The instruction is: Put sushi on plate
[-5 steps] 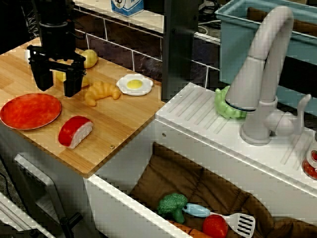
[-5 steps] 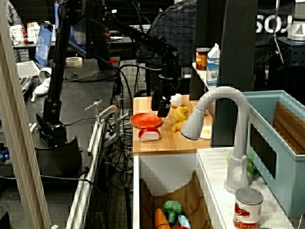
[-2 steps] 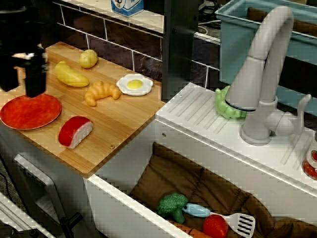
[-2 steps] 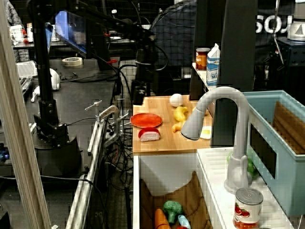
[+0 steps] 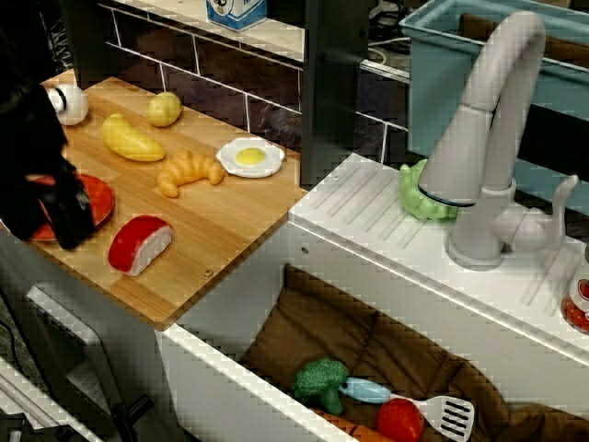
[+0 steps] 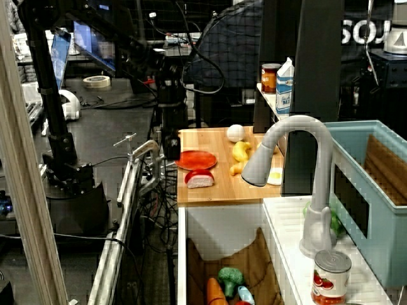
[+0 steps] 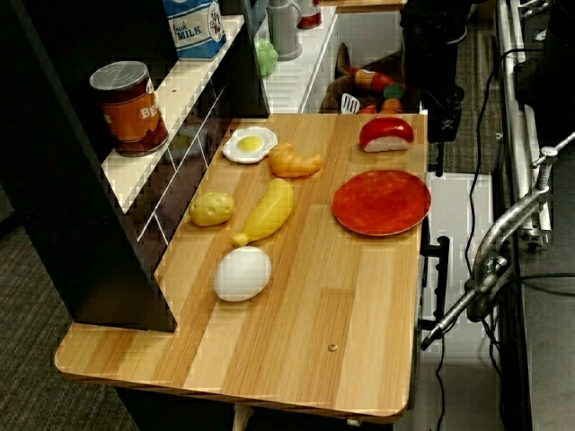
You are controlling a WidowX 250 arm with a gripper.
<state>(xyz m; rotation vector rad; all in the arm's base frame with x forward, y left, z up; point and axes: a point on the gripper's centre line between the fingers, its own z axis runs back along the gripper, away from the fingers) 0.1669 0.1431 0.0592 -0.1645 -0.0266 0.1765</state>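
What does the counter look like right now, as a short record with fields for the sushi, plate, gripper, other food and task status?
sushi: on the wooden counter, beside the plate, not on it
plate: red, nothing on it
gripper: off the counter's outer edge by the sushi and plate, holding nothing; open
other food: croissant, fried egg, banana, potato, white egg
shelf: can, milk carton
status: sushi not yet picked up
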